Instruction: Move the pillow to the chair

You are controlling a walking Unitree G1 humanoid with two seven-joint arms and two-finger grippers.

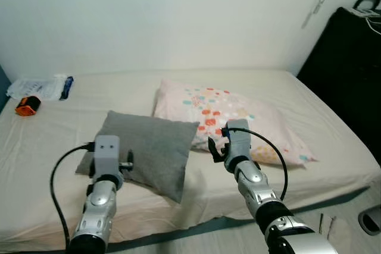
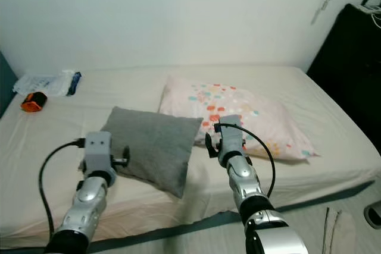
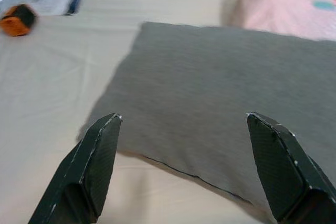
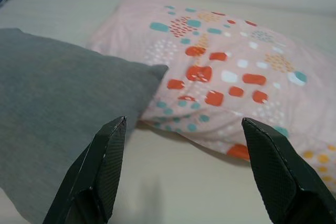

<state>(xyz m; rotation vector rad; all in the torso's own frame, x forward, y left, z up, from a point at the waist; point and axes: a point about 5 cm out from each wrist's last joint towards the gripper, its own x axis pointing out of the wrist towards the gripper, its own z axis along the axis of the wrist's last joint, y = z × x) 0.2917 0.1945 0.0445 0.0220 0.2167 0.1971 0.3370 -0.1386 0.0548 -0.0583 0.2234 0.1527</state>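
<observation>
Facing the bed (image 1: pixel 53 147), we hold both grippers spread wide and empty, left gripper (image 3: pixel 194 171) nearer the grey cushion (image 1: pixel 149 147), right gripper (image 4: pixel 205 174) beside it.

Grey pillow (image 1: pixel 152 150), pink pillow (image 1: pixel 238 117) dotted red, teal and yellow, on a cream bed (image 1: pixel 77 111).

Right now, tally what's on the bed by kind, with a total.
Pillows: 2, a grey pillow and a pink patterned pillow
Orange-and-black object: 1
Clear plastic packet with a blue edge: 1
Total: 4
</observation>
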